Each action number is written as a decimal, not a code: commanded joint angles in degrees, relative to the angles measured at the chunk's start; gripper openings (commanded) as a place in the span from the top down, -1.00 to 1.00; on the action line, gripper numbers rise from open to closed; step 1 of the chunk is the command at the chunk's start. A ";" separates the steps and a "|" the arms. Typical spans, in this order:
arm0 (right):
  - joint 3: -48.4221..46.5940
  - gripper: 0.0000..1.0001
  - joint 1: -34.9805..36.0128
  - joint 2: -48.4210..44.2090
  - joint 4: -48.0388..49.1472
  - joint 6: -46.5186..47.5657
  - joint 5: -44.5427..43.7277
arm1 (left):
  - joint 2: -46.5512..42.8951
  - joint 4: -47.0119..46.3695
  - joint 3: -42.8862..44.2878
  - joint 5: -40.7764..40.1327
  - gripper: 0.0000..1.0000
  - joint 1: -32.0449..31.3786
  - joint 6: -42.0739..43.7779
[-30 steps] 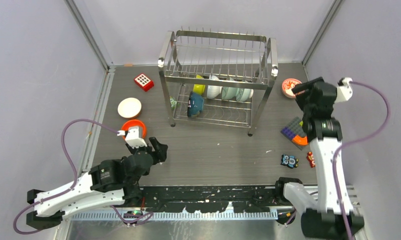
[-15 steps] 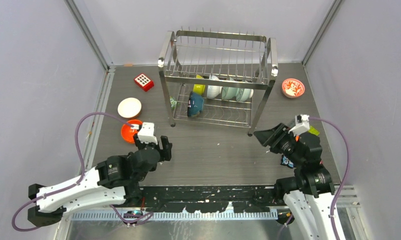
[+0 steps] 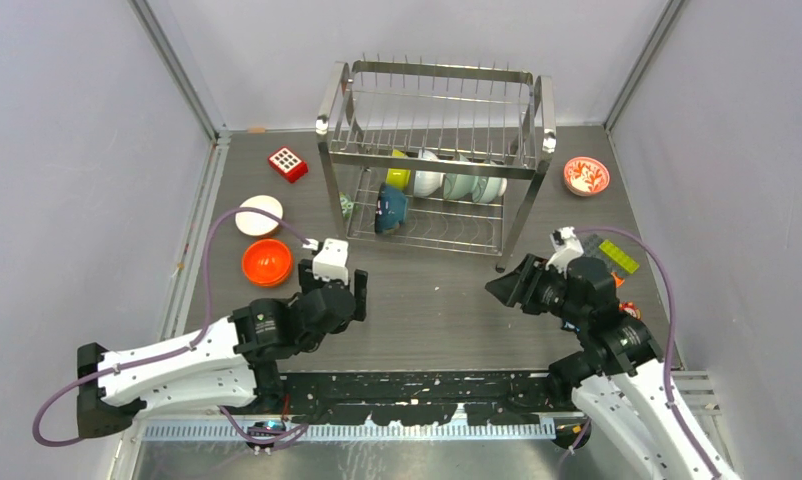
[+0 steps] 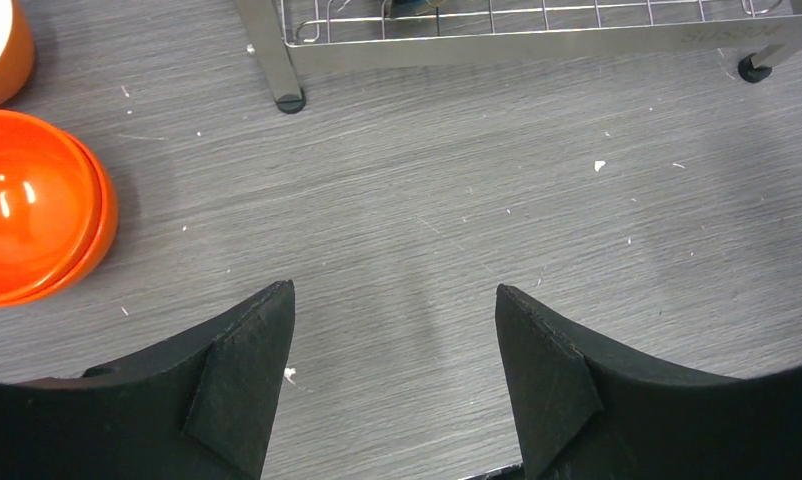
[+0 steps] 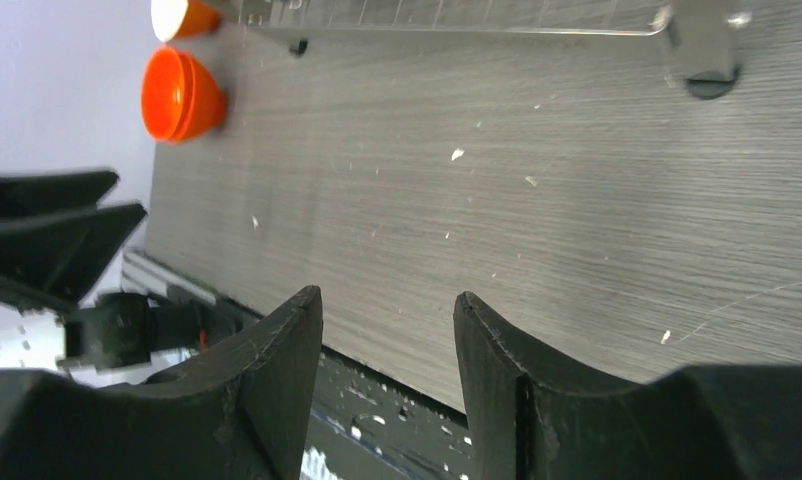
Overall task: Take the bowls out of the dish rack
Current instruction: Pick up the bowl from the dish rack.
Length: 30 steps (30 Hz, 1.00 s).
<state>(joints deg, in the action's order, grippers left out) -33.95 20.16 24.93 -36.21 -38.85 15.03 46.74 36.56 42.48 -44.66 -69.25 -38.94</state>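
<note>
The steel dish rack [image 3: 435,150] stands at the back centre. Its lower tier holds a lime-yellow bowl [image 3: 400,172], a white bowl [image 3: 427,178], a pale teal bowl [image 3: 459,183] and a dark blue bowl [image 3: 390,208]. On the table are a white bowl [image 3: 259,215], an orange bowl [image 3: 267,262] and a red-and-white patterned bowl [image 3: 585,175]. My left gripper [image 3: 334,283] is open and empty over bare table, right of the orange bowl [image 4: 32,205]. My right gripper [image 3: 499,287] is open and empty near the rack's front right foot [image 5: 707,60].
A red square block with white dots [image 3: 288,163] lies left of the rack. Flat toy bricks [image 3: 617,255] and small toys lie at the right edge behind my right arm. The rack's front left foot [image 4: 290,100] is ahead of my left gripper.
My right arm has swung from beside the patterned bowl at the far right down to the front of the rack. My left arm has moved right, away from the orange bowl.
</note>
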 commanded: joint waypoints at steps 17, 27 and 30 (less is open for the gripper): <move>-3.21 -0.19 39.09 16.41 6.24 -1.43 -49.26 | -6.70 0.10 -0.75 -2.70 -0.44 -0.11 -2.47; -0.50 -0.54 39.12 20.46 11.99 -5.02 -51.38 | 2.57 -3.22 4.24 -10.04 -0.59 0.17 1.06; 0.57 -0.80 39.11 22.59 14.33 -10.03 -51.62 | 2.57 -5.74 3.28 -7.69 -0.59 3.13 1.02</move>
<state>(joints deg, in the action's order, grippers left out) -34.35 58.98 45.47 -27.79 -42.54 -33.95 49.65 35.77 44.66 -50.15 -68.73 -38.68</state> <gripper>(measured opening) 0.854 0.797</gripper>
